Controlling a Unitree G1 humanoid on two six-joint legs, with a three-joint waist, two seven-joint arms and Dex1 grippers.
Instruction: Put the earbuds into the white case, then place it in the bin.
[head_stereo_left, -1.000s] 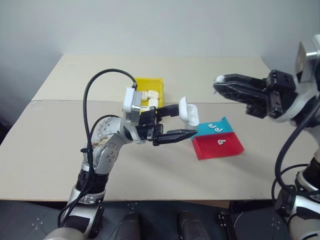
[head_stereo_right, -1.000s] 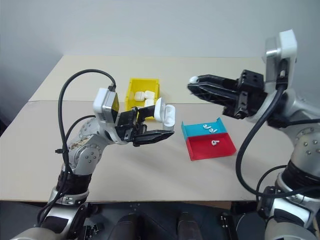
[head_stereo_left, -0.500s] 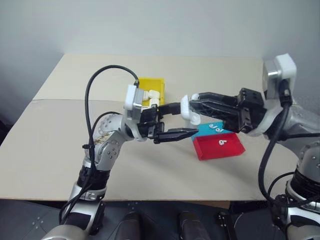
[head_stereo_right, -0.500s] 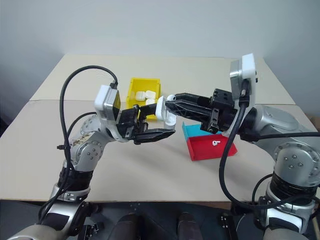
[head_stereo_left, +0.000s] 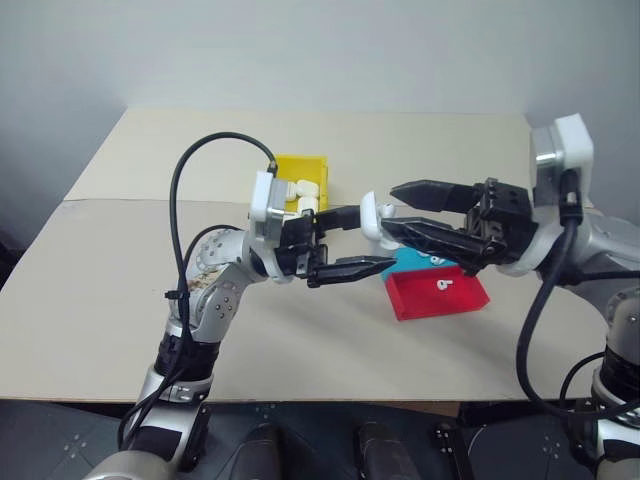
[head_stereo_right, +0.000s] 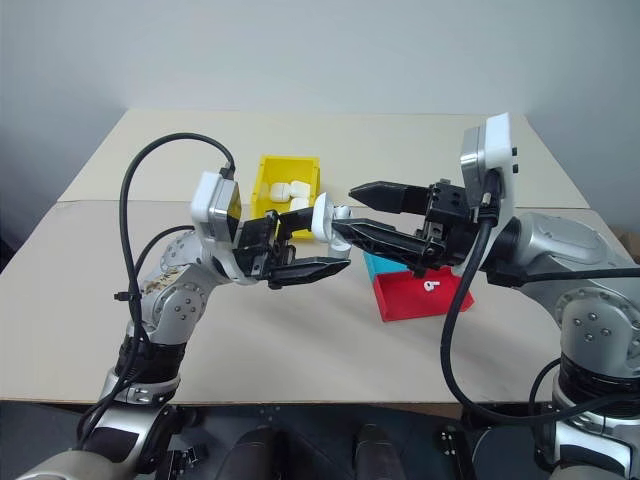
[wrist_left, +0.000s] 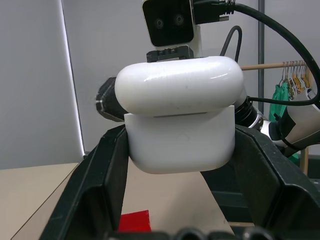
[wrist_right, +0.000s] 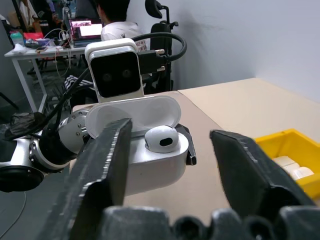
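My left gripper (head_stereo_left: 368, 238) is shut on the white case (head_stereo_left: 372, 218) and holds it in the air over the table with its lid flipped open. In the right wrist view one earbud (wrist_right: 161, 139) sits in the case (wrist_right: 150, 155). My right gripper (head_stereo_left: 392, 208) is open, with one fingertip right at the case and the other clear of it. Another earbud (head_stereo_left: 440, 284) lies in the red tray (head_stereo_left: 445, 297). The yellow bin (head_stereo_left: 300, 168) stands behind the left gripper and holds a few white cases (head_stereo_left: 303, 190).
A teal tray (head_stereo_left: 412, 264) lies against the red one, mostly covered by my right gripper. Both trays sit right of centre on the tan table (head_stereo_left: 130, 300). The table's left and front parts are bare.
My right arm swung in from the upper right to the case with an earbud at its shut fingertips, then opened. The earbud now sits in the case. The left arm kept still.
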